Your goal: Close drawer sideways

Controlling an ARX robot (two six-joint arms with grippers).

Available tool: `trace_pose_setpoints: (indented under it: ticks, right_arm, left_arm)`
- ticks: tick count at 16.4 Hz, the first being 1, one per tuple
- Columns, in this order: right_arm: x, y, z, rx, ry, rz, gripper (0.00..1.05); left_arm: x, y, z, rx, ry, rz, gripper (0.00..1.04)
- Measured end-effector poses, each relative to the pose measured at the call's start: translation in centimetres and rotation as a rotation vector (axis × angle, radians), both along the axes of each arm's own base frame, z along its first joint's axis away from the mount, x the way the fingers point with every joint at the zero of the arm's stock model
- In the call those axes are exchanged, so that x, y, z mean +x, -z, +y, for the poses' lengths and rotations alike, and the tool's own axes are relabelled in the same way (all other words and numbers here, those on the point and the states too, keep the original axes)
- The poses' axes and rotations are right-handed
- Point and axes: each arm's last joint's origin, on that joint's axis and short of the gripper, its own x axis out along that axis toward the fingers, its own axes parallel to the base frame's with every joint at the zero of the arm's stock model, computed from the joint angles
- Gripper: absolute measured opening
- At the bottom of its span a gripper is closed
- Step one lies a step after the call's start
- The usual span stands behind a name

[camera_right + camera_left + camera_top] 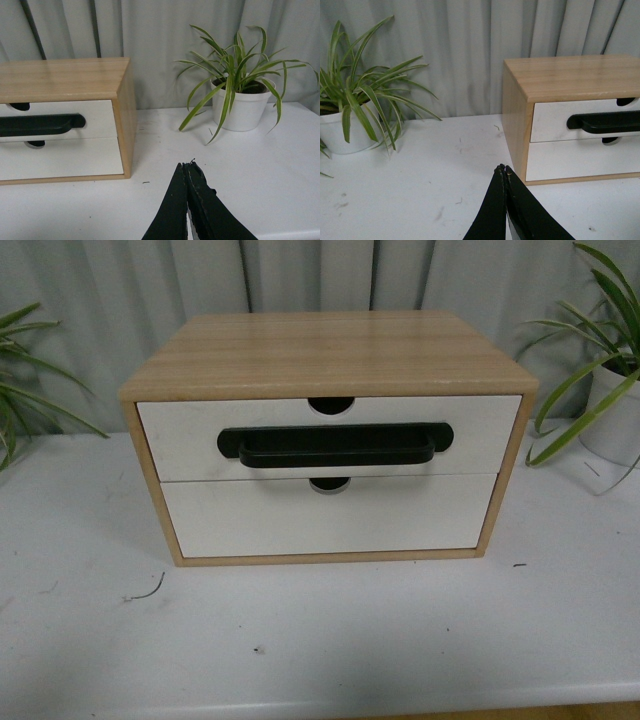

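Observation:
A light wood cabinet (330,350) stands on the white table (320,640). Its upper drawer (180,435) has a white front, a long black bar handle (335,445) and a semicircular notch in its top edge. It sits flush in the cabinet. The lower white-fronted drawer (330,520) has no handle. Neither gripper shows in the front view. My left gripper (503,169) is shut and empty, off the cabinet's left front corner. The drawer (550,120) shows there. My right gripper (187,164) is shut and empty, off the cabinet's right side. The drawer (97,112) shows there too.
A potted plant in a white pot (340,132) stands at the table's back left. Another in a white pot (242,110) stands at the back right; it also shows in the front view (610,410). A grey curtain (130,290) hangs behind.

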Motion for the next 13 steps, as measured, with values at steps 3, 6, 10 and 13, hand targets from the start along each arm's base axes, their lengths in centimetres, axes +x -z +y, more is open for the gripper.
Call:
trace_pose_setpoints:
  ticks: [3,6,10,13]
  right_arm:
    - [-0.08,0.96,0.0,0.0,0.0,-0.005,0.02]
    - [-0.07,0.92,0.0,0.0,0.0,-0.009,0.02]
    - [-0.07,0.91,0.0,0.0,0.0,-0.01,0.02]
    - [-0.07,0.91,0.0,-0.002,0.0,-0.01,0.3]
  left_arm:
    - [0.02,1.19,0.0,0.0,0.001,0.012,0.02]
    - [0.0,1.1,0.01,-0.001,-0.003,0.002,0.02]
    - [0.0,1.09,0.0,-0.003,0.0,0.001,0.03]
    - [0.0,1.09,0.0,-0.003,0.0,0.001,0.35]
